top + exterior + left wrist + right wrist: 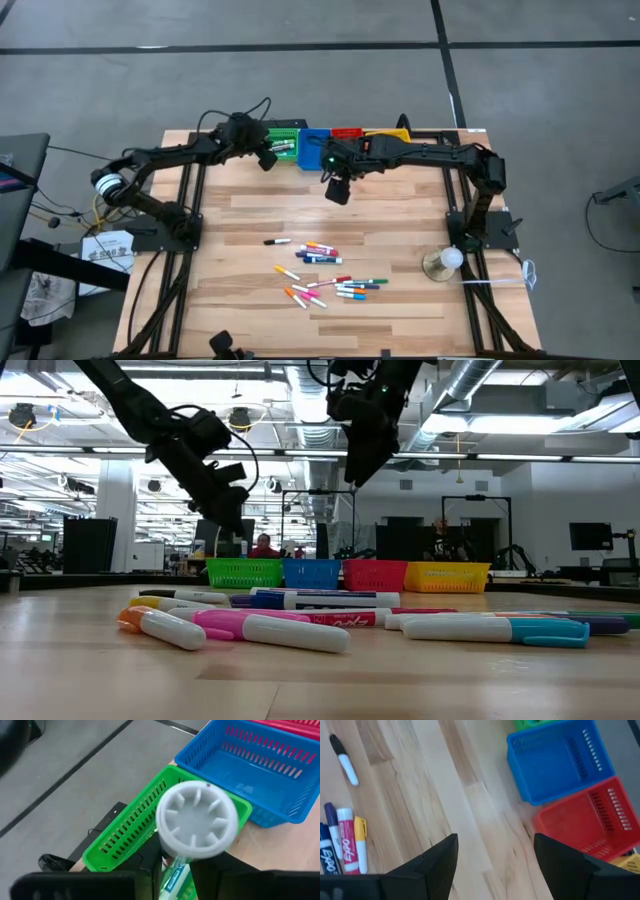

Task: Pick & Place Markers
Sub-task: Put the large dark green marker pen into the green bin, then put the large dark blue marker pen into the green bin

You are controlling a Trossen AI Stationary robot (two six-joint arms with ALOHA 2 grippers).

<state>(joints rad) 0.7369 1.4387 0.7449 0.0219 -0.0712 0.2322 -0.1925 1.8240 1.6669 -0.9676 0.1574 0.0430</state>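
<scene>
We judge a drop-off is in hand: left gripper [175, 865] is clamped on a green marker [196, 820] above the green bin [125, 820]; next comes release. Right gripper [495, 865] — fingers apart, empty — hangs just beside the blue bin [555, 765]. Four bins; loose markers [325, 272] well apart from the green bin — roughly twenty.

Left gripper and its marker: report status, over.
Left gripper shut on a white-capped green marker, over the green plastic bin. Right gripper open, empty, above bare table. Loose markers wait mid-table. Nothing in the way.
</scene>
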